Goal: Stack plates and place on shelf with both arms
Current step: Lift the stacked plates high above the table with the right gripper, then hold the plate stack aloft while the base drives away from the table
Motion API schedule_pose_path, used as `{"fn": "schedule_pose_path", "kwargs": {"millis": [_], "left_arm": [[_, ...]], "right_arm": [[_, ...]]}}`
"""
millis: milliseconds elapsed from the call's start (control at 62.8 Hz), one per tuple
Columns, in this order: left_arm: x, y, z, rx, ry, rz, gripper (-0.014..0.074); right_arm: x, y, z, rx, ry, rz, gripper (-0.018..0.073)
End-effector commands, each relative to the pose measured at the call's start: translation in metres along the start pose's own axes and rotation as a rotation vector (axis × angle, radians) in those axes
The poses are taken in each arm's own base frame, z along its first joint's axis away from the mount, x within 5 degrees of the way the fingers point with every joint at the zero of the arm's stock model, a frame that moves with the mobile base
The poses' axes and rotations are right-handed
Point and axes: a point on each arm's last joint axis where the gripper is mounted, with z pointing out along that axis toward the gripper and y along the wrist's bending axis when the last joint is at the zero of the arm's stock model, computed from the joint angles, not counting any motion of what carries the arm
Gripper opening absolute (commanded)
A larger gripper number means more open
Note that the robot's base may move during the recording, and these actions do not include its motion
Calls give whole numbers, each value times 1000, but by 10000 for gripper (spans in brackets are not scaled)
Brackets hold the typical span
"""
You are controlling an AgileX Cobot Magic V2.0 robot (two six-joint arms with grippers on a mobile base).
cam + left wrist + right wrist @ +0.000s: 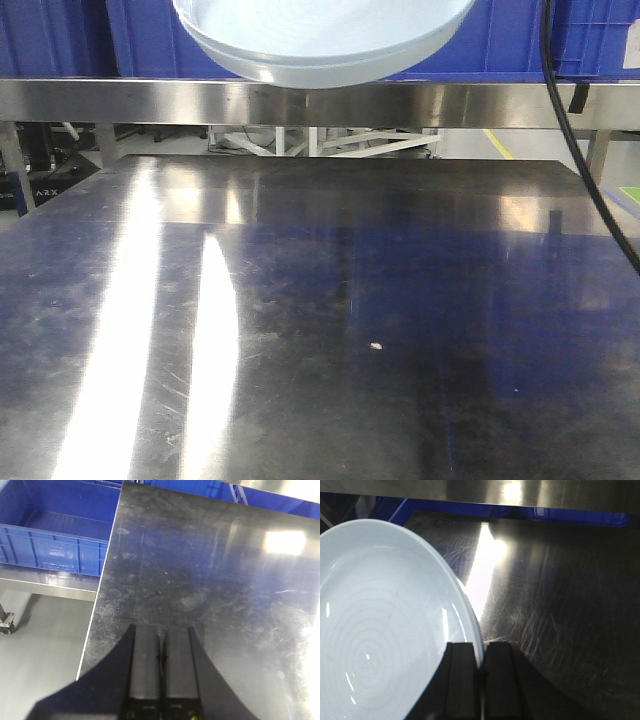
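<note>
1. Two dark fingers of the left gripper [161, 632] sit pressed together with nothing between them, over the steel tabletop [210, 580] near its left edge; a blue crate [50, 545] stands beyond that edge.
2. Centre: the plates [320, 45] hang high above the tabletop, before the front rail of the shelf [100, 100]; whether they touch it I cannot tell.
3. Right: the right gripper [481, 650] is clamped on the plates' rim.
4. A black cable [570, 130] hangs at the far right.
</note>
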Motion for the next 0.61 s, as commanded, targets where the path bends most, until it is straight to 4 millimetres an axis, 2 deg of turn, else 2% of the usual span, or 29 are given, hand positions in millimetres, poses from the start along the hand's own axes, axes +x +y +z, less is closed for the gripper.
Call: {"fn": "schedule_pose_path", "kwargs": {"millis": [0, 589], "left_arm": [[-16, -3, -5, 13, -111, -10, 90], [-16, -3, -5, 13, -111, -10, 90]], "right_arm": [[-22, 8, -20, -37, -151, 2, 33], [-22, 8, -20, -37, -151, 2, 33]]}}
